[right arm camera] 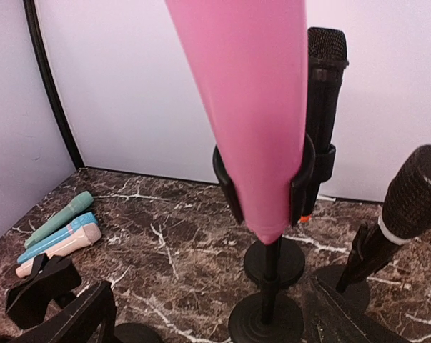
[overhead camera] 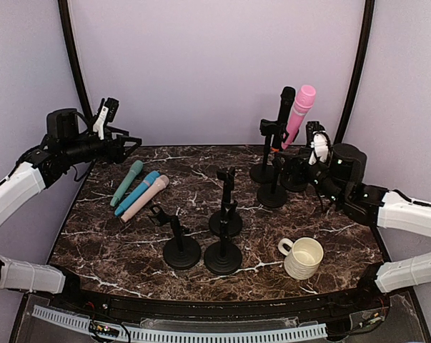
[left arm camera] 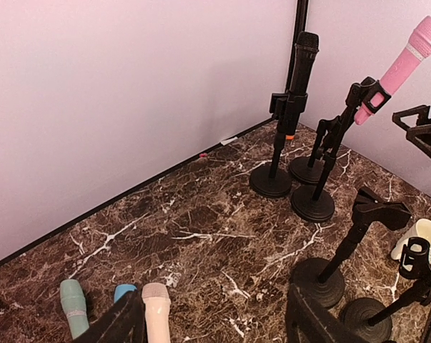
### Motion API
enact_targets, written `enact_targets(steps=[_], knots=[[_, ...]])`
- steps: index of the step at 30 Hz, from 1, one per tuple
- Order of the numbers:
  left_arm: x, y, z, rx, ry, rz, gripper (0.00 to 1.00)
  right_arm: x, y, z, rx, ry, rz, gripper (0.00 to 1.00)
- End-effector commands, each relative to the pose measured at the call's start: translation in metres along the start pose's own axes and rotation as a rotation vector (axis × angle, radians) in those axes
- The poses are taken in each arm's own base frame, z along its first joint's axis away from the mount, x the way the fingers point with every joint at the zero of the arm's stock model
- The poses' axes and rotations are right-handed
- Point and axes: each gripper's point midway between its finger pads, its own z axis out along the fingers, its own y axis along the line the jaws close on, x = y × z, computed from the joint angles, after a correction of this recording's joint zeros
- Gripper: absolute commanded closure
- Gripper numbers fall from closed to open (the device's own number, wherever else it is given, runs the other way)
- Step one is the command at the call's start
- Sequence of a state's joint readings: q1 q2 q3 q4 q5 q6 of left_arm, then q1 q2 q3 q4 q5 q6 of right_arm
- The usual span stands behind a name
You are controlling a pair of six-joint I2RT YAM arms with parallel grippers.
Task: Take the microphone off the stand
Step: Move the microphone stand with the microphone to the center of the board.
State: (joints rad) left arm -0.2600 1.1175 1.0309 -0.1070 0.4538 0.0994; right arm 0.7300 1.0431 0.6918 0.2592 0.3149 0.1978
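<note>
A pink microphone (overhead camera: 299,114) leans in the clip of a black stand (overhead camera: 272,194) at the back right, its pointed lower end (right arm camera: 269,214) sticking out below the clip. Behind it a black microphone (overhead camera: 283,107) stands upright in another stand (overhead camera: 264,171). A further black microphone with a white ring (right arm camera: 408,200) shows to the right in the right wrist view. My right gripper (overhead camera: 304,163) is open just right of the pink microphone's stand, with the stand's post between and ahead of its fingers (right arm camera: 72,321). My left gripper (overhead camera: 124,146) hangs open over the back left corner, holding nothing.
Three microphones lie side by side at the left: teal (overhead camera: 127,182), blue (overhead camera: 138,191), beige (overhead camera: 145,198). Three bare stands (overhead camera: 181,243) (overhead camera: 224,246) (overhead camera: 226,207) occupy the middle. A cream mug (overhead camera: 302,257) sits front right. Purple walls close off the back and sides.
</note>
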Motion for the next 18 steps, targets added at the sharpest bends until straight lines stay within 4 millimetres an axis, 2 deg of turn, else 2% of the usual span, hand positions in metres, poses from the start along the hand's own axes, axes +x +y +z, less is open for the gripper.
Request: enact_targets(steps=[1,3,9,18], knots=[[-0.022,-0.009,-0.01,0.022,-0.089,0.028,0.31,-0.059,-0.008,0.012,0.094,-0.219,-0.017,0.1],[-0.023,-0.01,-0.011,0.027,-0.091,0.027,0.32,-0.064,-0.016,0.018,0.162,-0.246,-0.035,0.1],[-0.024,-0.011,-0.013,0.026,-0.098,0.032,0.33,-0.081,-0.022,0.032,0.249,-0.278,-0.119,0.19],[-0.024,-0.014,-0.013,0.046,-0.102,0.025,0.33,-0.081,-0.034,0.041,0.278,-0.261,-0.133,0.12]])
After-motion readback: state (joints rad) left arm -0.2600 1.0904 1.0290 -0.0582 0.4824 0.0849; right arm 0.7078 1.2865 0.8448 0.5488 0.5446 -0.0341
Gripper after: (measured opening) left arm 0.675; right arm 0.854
